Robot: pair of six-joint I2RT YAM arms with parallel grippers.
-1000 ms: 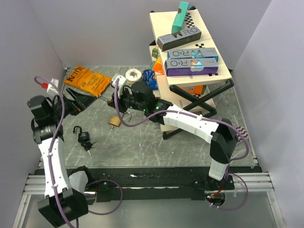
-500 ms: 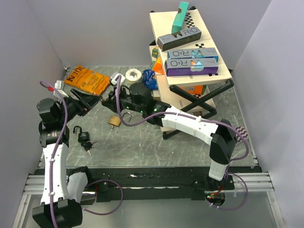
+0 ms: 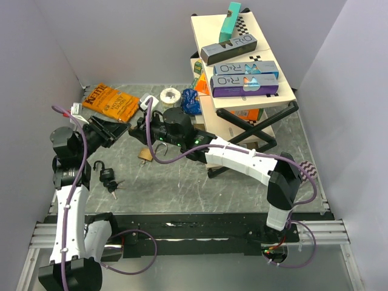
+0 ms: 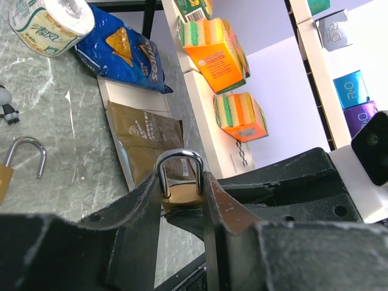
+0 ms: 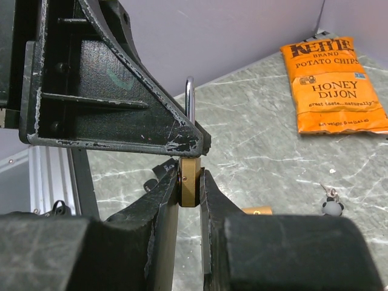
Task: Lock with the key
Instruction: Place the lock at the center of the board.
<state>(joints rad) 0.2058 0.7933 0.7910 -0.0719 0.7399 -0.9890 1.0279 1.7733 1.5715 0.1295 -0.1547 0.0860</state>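
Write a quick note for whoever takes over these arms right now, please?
Right pincer: shut on the small brass padlock, held above the grey marbled table.
Left pincer: shut on the same padlock, around its shackle.
On the table: a black padlock, shackle open, keys beside it; a second brass padlock, shackle open.
Done: padlock lifted, shared between both pincers.
To do: fetch a key, lock it.

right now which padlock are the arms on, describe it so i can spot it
From the shelf rack on the right, look left to where the left gripper and right gripper meet. Between them is a brass padlock with a silver shackle. Unlike the other brass padlock and the black one, it is held in mid-air.
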